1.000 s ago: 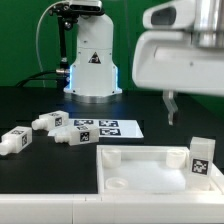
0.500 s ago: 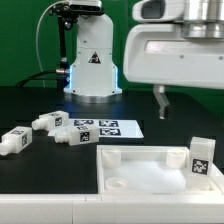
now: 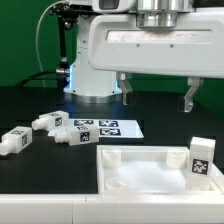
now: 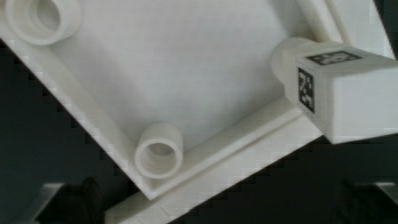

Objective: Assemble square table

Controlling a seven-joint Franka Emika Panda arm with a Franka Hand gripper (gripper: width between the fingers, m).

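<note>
White plastic: square table, in parts, unfinished.

Exterior view. The panel (image 3: 150,168) lies flat, rim up, by the table edge nearest the camera, toward the exterior view's right. One upright leg (image 3: 201,158) stands at the panel's corner on that side, tag facing out. The loose legs (image 3: 48,122), three in number, lie on their sides near the marker board (image 3: 105,128), well apart from the panel. The hand (image 3: 157,92) hangs above, fingers spread wide, grasping nothing.

Wrist view. The panel (image 4: 196,100) fills the picture, with an empty corner socket (image 4: 160,152) near the rim. The upright leg (image 4: 338,85) is at the panel's edge; whether it is seated fully cannot be told. The hand (image 4: 228,200) shows only dark fingertips, released, either side of the rim.

Hazards, as judged:
- A descent here could drive a finger onto the raised rim and shove the panel, which nothing visibly holds down.
- A sideways pass could clip the upright leg and topple it if it sits loose.
- The loose legs, being square, may twist under an off-centre pinch.
</note>
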